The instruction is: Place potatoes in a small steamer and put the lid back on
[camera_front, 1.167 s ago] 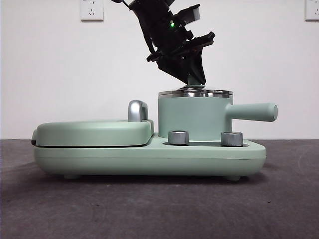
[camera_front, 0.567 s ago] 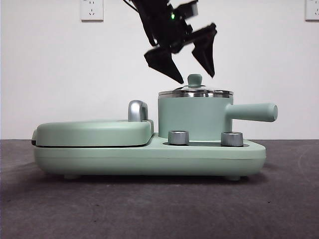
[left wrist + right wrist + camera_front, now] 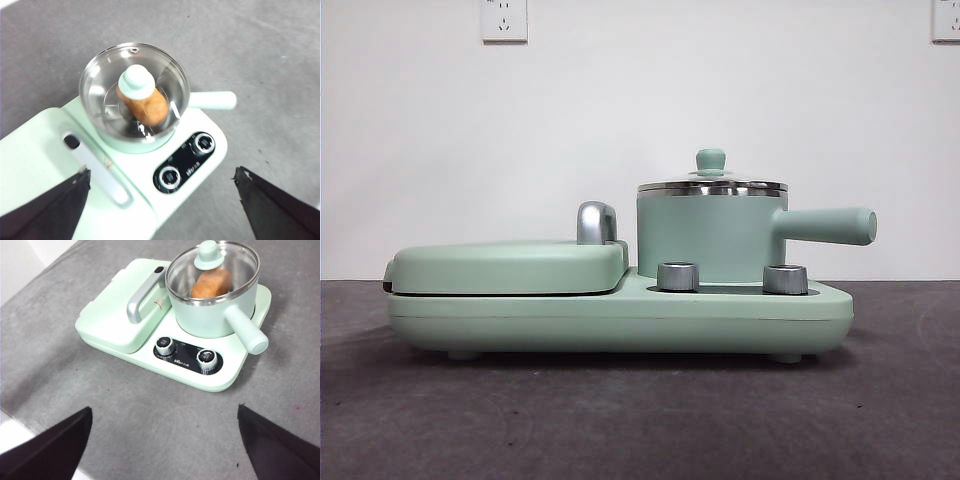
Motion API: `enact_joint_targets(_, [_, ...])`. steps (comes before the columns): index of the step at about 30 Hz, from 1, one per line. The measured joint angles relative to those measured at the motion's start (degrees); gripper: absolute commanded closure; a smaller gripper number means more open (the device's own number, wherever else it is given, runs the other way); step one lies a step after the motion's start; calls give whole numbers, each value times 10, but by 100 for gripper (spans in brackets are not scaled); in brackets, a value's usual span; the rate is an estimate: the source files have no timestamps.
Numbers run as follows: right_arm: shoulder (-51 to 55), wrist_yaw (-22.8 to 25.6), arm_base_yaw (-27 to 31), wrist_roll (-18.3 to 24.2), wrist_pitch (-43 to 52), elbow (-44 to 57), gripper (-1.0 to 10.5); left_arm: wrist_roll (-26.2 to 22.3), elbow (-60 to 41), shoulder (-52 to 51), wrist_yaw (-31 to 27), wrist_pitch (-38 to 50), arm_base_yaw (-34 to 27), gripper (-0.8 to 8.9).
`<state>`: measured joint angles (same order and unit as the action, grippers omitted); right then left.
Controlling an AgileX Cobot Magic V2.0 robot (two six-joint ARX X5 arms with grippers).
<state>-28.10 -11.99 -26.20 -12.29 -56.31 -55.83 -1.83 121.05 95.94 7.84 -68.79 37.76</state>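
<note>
Pulling up and clear of the lid (image 3: 712, 184), the left gripper (image 3: 160, 200) now hangs above with jaws wide, holding nothing. The potato (image 3: 147, 106) lies inside the steamer (image 3: 712, 238), at three o'clock of the griddle cover (image 3: 505, 266). The right gripper (image 3: 165, 440) waits, jaws wide and empty (job looks done).

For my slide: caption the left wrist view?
Potato inside the steamer under the lid; left gripper open above it.
</note>
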Motion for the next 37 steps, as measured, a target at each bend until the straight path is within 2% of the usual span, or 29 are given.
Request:
enact_joint_targets(5, [0,0,0,0,0,0,496,2,-84,-107,11,3,0,344])
enact_joint_targets(14, [0,0,0,0,0,0,496,9,-348,-288,13,42,3,344])
enact_joint_targets(23, [0,0,0,0,0,0,496,99,-551,-490,13,232,3,345])
enact_joint_targets(28, [0,0,0,0,0,0,497,140,-620,-549,13,237,3,354])
enact_joint_targets(29, [0,0,0,0,0,0,498,146,-627,-555,13,237,3,382])
enact_joint_targets(30, [0,0,0,0,0,0,525,150,-630,-560,13,235,3,450])
enact_joint_targets(31, [0,0,0,0,0,0,643,151,-631,-562,13,234,3,607])
enact_joint_targets(32, [0,0,0,-2,0,0,857,152,-631,-563,13,236,3,831])
enact_joint_targets(33, [0,-2,0,-1,0,0,967,154,-631,-566,13,236,3,780])
enact_joint_targets(34, [0,-4,0,-1,0,0,914,156,-631,-568,13,236,3,805])
enact_joint_targets(37, [0,-4,0,1,0,0,914,161,-631,-570,13,233,3,807])
